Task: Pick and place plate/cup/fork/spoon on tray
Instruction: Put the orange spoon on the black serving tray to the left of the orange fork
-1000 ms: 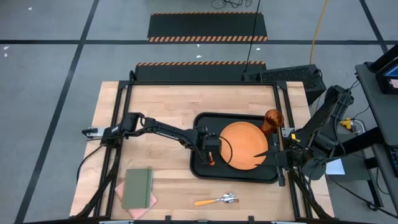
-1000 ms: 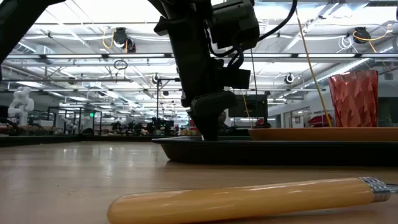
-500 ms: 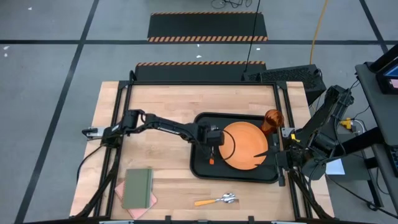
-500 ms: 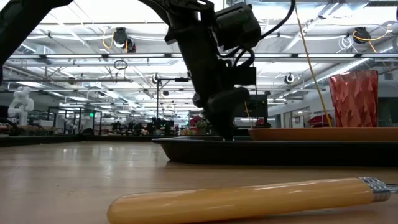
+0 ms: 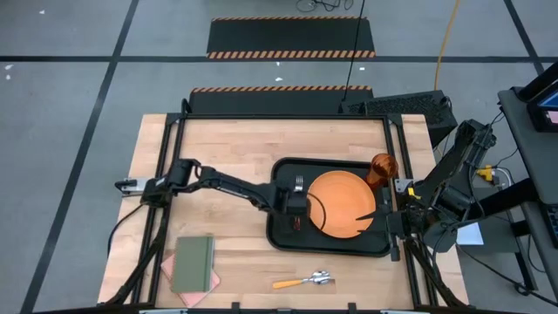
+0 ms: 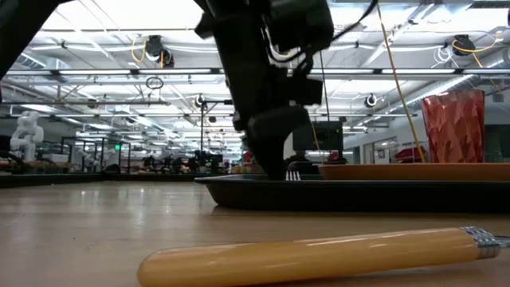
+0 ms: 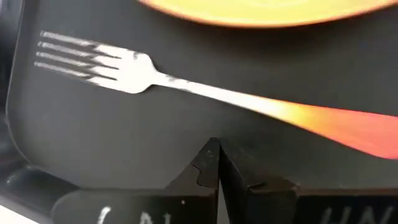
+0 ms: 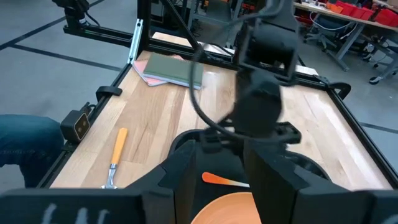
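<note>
Three of four pieces are home, by the look of it: the plate [image 5: 342, 204] sits flat in the tray [image 5: 283, 237], the cup [image 5: 383, 170] stands upright at the plate's far-right edge, beside the right arm, and the fork [image 7: 186, 87] lies on the tray's black floor just in front of the left gripper [image 5: 295, 208], tines pointing away toward the tray's far rim, its orange handle running back alongside the plate. That leaves the spoon [image 5: 305, 281], out on the bare desk [image 5: 235, 148], near the front edge, well clear of the tray and toward the front of the desk from the left gripper, with its silver bowl to the right and its handle to the left. The left arm reaches low and long from its base at the desk's left side, elbow out, wrist turned down over the tray's left part, hanging just above the fork. The wrist view shows its two dark fingers [image 7: 208, 165] pressed together with nothing between them, so the fork looks let go. The right gripper [image 5: 390, 218] waits at the tray's right rim beside the plate; whether its fingers are apart I cannot tell. A green notebook [image 5: 193, 263] on pink cloth [image 5: 167, 269] lies at the front left, apart from all this. Next job, I'd judge: the spoon.
</note>
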Robot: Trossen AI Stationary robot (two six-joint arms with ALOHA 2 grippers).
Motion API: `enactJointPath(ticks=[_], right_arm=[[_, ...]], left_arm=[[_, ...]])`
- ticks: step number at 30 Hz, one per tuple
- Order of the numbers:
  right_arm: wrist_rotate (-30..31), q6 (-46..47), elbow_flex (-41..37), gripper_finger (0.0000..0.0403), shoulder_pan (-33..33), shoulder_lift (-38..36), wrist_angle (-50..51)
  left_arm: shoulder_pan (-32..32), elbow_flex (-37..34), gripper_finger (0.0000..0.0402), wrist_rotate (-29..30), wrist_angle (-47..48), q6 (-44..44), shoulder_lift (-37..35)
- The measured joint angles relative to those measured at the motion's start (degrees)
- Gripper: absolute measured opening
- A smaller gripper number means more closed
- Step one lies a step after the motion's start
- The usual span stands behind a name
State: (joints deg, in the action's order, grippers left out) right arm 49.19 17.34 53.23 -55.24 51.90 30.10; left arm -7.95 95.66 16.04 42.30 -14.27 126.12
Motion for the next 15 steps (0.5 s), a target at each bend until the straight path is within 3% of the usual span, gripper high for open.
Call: enactJointPath(ticks=[15], right_arm=[[0.13, 0.23, 0.00, 0.0130, 0.02, 0.00, 0.03]], left_arm=[[-4.93, 0.02, 0.0010, 6.52, -0.65, -3.09, -5.88]])
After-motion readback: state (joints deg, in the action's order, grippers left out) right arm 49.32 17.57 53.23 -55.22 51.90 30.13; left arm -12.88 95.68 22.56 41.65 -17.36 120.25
